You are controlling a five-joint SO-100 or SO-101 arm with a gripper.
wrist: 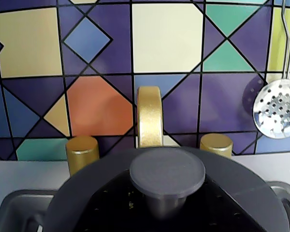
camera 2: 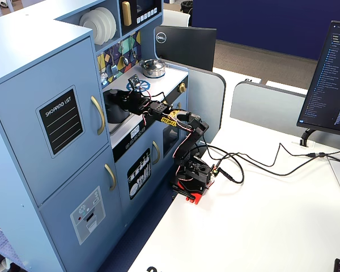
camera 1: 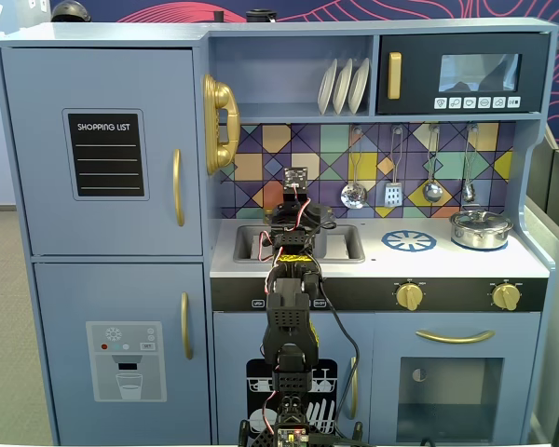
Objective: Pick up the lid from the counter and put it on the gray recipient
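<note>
Right up close, the wrist view is filled along its bottom edge by the lid (wrist: 87,193), a flat matte dark-gray disc whose round knob (wrist: 167,170) sits just under the lens. Behind it rise the gold faucet (wrist: 150,116) and two gold tap knobs (wrist: 82,151), against a tiled backsplash (wrist: 96,104) of purple, yellow, orange and teal. A slotted silver spoon (wrist: 276,108) hangs at the right of that view. Gray sink walls (wrist: 14,208) show at both lower corners, so the lid is over the sink.

In a fixed view from the front, the black arm (camera 1: 289,317) reaches up from the table edge to the sink (camera 1: 345,244) of the toy kitchen, and the arm hides most of what lies there. The jaws (camera 1: 296,216) are blocked by the wrist (whether they are apart, together, or clamped on the lid I cannot tell). To the right sit the blue-and-white burner mark (camera 1: 409,241) and a shiny silver pot (camera 1: 481,229).

From the side, another fixed view shows the gray recipient (camera 2: 115,106) standing in the sink area as a dark cylinder, with the arm's end right beside it. The arm's base (camera 2: 192,180) stands on the white table (camera 2: 260,226).
</note>
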